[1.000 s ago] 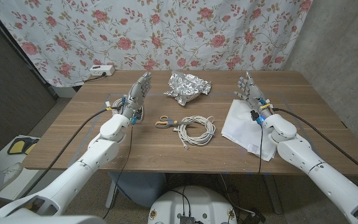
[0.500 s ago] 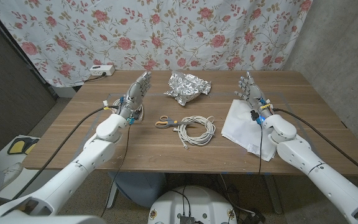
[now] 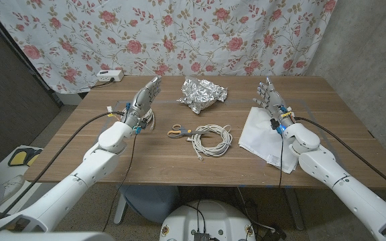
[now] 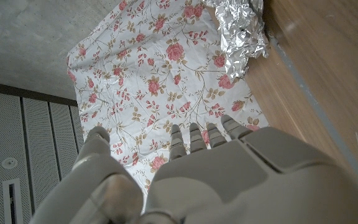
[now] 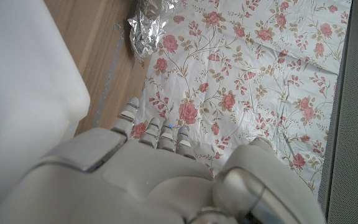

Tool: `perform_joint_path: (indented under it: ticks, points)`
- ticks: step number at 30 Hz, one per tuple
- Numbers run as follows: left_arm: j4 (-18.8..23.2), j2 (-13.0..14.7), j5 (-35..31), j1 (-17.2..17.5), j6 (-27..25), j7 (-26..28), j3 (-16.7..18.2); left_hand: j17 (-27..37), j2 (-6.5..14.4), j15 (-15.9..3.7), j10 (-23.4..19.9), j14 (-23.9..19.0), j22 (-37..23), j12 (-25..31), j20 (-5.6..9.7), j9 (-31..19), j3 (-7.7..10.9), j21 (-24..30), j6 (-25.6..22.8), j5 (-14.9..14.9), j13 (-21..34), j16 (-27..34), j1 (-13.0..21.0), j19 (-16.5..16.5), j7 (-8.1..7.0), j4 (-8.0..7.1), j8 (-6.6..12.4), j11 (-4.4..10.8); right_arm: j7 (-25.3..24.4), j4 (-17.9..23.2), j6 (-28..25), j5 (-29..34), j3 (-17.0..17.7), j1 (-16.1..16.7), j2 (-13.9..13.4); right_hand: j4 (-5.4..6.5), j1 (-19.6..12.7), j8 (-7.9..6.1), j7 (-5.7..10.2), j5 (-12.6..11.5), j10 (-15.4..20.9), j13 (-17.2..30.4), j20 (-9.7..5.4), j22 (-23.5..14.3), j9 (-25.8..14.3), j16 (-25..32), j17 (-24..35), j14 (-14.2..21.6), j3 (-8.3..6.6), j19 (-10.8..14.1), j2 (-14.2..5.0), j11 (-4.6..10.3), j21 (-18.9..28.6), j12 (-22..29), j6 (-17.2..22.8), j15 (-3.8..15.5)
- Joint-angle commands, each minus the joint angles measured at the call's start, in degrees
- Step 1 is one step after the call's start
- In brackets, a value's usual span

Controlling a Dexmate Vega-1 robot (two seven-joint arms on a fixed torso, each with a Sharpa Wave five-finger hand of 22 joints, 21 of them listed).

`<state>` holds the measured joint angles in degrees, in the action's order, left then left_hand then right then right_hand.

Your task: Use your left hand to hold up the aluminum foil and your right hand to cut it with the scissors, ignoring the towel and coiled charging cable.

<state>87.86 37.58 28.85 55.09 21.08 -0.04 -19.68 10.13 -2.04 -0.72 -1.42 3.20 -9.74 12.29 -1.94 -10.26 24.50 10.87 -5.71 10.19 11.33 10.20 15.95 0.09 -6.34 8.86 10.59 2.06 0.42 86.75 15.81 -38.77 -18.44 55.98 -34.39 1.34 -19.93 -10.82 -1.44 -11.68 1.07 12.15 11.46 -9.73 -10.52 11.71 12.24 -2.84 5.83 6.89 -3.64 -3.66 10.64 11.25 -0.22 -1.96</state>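
The crumpled foil (image 3: 202, 94) sits at twelve o'clock on the table (image 3: 166, 164). The scissors (image 3: 177, 131) lie in the middle, beside the cable (image 3: 211, 139). Left hand (image 3: 145, 100) and right hand (image 3: 271, 100) point forward, fingers apart, holding nothing.

Both arms are reaching in over the table from the near corners. The left hand (image 3: 146, 98) is pointing forward, fingers extended and empty. The right hand (image 3: 271, 99) is mirroring it, fingers spread forward, holding nothing.
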Motion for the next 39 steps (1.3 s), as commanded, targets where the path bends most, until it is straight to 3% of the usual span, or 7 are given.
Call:
perform_joint_path:
  ticks: [1,5,14,17,22,28,39]
  points:
    - [1.9,2.5,-9.7,-0.3,0.0,4.3,-1.0,0.2,0.1,0.05,0.7,0.7,-0.2,-0.1,-0.29,-0.3,0.31,-0.1,0.4,0.2,0.2,0.0,0.8,-0.4,-0.07,0.26,0.20,0.03,-0.7,0.5,0.0,0.9,0.1,0.3,-0.5,-0.47,-0.9,-0.28,-0.35,-0.3,-0.6,0.2,0.17,-0.2,-0.2,-0.1,0.2,-0.8,0.03,-0.4,0.00,-0.07,0.1,0.2,-0.2,-0.02]
    - [2.0,2.6,-11.0,-0.5,0.3,4.7,-1.2,0.2,0.2,-0.05,0.4,0.7,-0.2,0.0,-0.27,-0.3,0.43,0.0,0.7,0.2,0.2,0.1,1.1,-0.4,-0.22,0.34,0.13,0.25,-1.4,0.7,-0.2,2.9,-0.2,0.0,-1.4,-0.41,-0.7,-0.33,-0.29,-0.2,-0.5,0.2,0.17,-0.2,-0.2,-0.1,0.2,-0.8,0.05,-0.5,-0.06,-0.13,0.1,0.3,-0.1,-0.04]
    - [1.7,2.5,-12.2,-0.8,0.3,5.4,-1.2,0.1,0.5,-0.17,-0.3,0.8,-0.2,0.4,-0.28,-0.3,0.88,-0.2,1.5,0.2,0.2,0.2,2.4,-0.9,-0.53,0.58,0.09,0.51,-0.9,-0.2,1.0,1.5,0.2,-0.1,-0.2,-0.64,-0.8,-0.45,0.04,-0.1,-0.2,0.1,-0.35,-0.2,-0.2,0.1,0.1,-0.5,0.16,-0.1,0.25,0.39,0.3,0.4,0.2,0.29]
    - [2.0,3.1,-13.3,-0.8,-0.3,5.7,-1.3,0.1,0.7,-0.22,-0.4,0.8,-0.2,0.4,-0.24,-0.3,1.05,-0.2,1.4,0.2,0.2,0.2,2.7,-0.9,-0.58,0.65,0.19,0.58,-1.5,0.2,0.2,1.3,0.3,-0.1,-0.2,-0.78,-1.1,-0.43,0.06,-0.1,-0.2,0.1,-0.36,-0.2,-0.2,0.1,0.1,-0.5,0.08,-0.2,0.24,0.40,0.2,0.4,0.2,0.32]
    - [3.2,4.2,-16.1,-0.5,-1.9,7.2,-1.6,0.1,1.1,-0.54,-0.6,1.5,-0.2,0.5,-0.25,-0.3,1.67,-0.9,1.3,0.1,0.2,0.1,4.6,-3.7,-0.83,0.91,0.44,0.86,-1.1,0.0,0.7,1.2,0.2,-0.2,0.0,-1.12,-1.7,-0.44,0.08,-0.2,-0.2,0.1,-0.43,-0.2,-0.2,0.1,0.0,-0.5,-0.21,-0.2,0.00,0.46,0.2,0.4,0.1,0.38]
    - [4.6,5.6,-19.3,-0.2,-3.0,8.2,-1.8,0.1,0.9,-1.18,-2.3,1.5,-0.2,1.1,-0.22,-0.3,1.88,-0.7,1.6,0.0,0.3,0.3,5.6,-4.3,-0.90,1.01,0.46,1.91,-1.9,0.4,0.1,1.6,0.1,-0.2,0.0,-1.26,-1.8,-0.46,0.09,-0.1,-0.2,0.0,-0.59,-0.2,-0.2,0.0,0.0,-0.8,-0.20,-0.4,0.12,0.34,0.2,0.4,0.1,0.20]
    - [5.2,6.4,-21.4,0.1,-3.0,8.9,-1.8,0.1,0.7,-1.45,-2.5,1.7,-0.2,1.2,-0.08,-0.3,1.94,-0.5,2.0,0.0,0.4,0.3,6.3,-4.4,-0.94,0.92,0.38,2.03,-3.2,1.3,-0.5,2.9,0.0,0.2,-0.6,-1.26,-1.5,-0.40,0.07,-0.1,-0.3,0.0,-0.68,-0.2,-0.2,0.1,0.0,-0.8,0.09,-0.7,0.54,0.38,0.1,0.4,0.0,0.24]
